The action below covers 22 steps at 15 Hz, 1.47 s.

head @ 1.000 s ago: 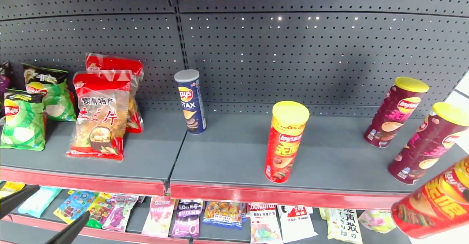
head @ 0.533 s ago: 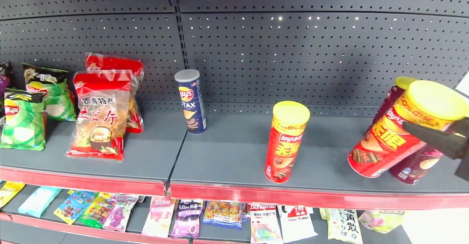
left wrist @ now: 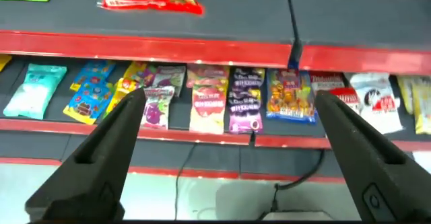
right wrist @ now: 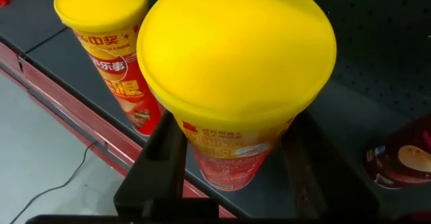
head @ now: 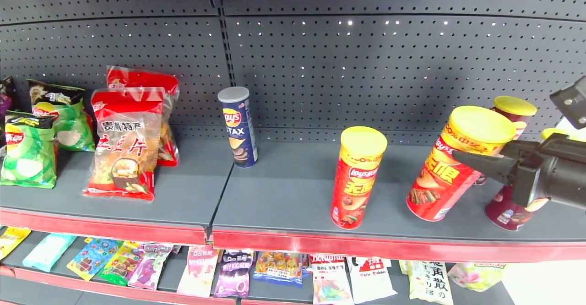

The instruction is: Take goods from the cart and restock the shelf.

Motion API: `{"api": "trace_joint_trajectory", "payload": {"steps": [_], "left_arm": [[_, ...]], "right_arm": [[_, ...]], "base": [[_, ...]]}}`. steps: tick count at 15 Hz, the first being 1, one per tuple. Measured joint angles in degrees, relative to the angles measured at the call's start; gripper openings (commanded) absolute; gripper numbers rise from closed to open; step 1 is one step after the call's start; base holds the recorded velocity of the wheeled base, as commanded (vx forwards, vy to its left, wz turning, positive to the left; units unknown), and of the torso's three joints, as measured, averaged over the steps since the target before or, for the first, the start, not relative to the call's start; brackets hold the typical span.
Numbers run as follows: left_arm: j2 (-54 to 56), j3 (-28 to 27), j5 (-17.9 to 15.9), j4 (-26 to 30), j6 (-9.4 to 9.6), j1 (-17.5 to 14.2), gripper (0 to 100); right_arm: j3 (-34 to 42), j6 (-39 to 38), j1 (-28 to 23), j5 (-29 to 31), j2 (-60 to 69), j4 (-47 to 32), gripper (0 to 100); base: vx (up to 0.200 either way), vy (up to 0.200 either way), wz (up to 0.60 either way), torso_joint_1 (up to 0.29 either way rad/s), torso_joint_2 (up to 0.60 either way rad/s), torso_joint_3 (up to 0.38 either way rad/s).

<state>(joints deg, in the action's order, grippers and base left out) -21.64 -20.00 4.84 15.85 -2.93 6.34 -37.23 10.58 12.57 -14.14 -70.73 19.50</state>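
One glossy yellow-lidded tube point(head: 438, 183) — in right pincer point(right wrist: 236, 143)

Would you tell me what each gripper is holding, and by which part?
The right gripper holds the red can by its upper body, just below the yellow lid. The left gripper is open and holds nothing.

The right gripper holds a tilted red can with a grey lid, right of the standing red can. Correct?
No. The lid on the red can in the right gripper is yellow, not grey; the right wrist view shows it plainly. The rest stands.
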Motion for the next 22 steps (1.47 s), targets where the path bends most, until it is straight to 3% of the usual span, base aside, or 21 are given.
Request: {"api": "trace_joint_trajectory", "payload": {"steps": [4, 9, 11, 14, 15, 17, 18, 19, 22], "left_arm": [[-1.4, 0.6, 0.0, -0.7, -0.55, -5.1, 100], [7.5, 11.7, -1.8, -8.3, 0.63, -5.8, 100], [12.9, 14.4, -3.4, -9.6, 2.11, -5.5, 100], [18.4, 16.0, -7.6, -10.1, 6.36, -5.8, 100], [19.3, 16.1, -8.0, -10.1, 6.47, -6.0, 100], [20.5, 16.2, -7.6, -10.2, 5.02, -6.0, 100], [20.8, 16.2, -6.4, -10.3, 2.38, -6.0, 100], [21.1, 16.5, -5.9, -11.0, 1.32, -6.1, 100], [21.4, 19.1, -5.9, -16.2, 1.54, -6.1, 100]], "right_arm": [[-0.1, 0.0, 0.5, 0.0, -1.3, 0.0, 0], [0.5, 0.0, 0.5, 0.0, -1.8, 0.0, 0], [0.5, 0.0, 0.5, 0.0, -2.0, 0.0, 0], [0.4, 0.0, 0.6, 0.0, -2.1, 0.0, 0], [0.5, 0.0, 0.6, 0.0, -2.1, 0.0, 0], [0.6, 0.0, 0.6, 0.0, -2.1, 0.0, 0], [0.6, 0.0, 0.6, 0.0, -2.1, 0.0, 0], [0.7, 0.0, 0.5, 0.1, -2.1, 0.0, 0], [0.6, 0.0, 0.5, 0.0, -2.3, 0.0, 0]], "base": [[0.0, 0.0, 0.0, 0.0, 0.0, 0.0], [0.0, 0.0, 0.0, 0.0, 0.0, 0.0], [0.0, 0.0, 0.0, 0.0, 0.0, 0.0], [0.0, 0.0, 0.0, 0.0, 0.0, 0.0], [0.0, 0.0, 0.0, 0.0, 0.0, 0.0], [0.0, 0.0, 0.0, 0.0, 0.0, 0.0], [0.0, 0.0, 0.0, 0.0, 0.0, 0.0], [0.0, 0.0, 0.0, 0.0, 0.0, 0.0], [0.0, 0.0, 0.0, 0.0, 0.0, 0.0]]}}
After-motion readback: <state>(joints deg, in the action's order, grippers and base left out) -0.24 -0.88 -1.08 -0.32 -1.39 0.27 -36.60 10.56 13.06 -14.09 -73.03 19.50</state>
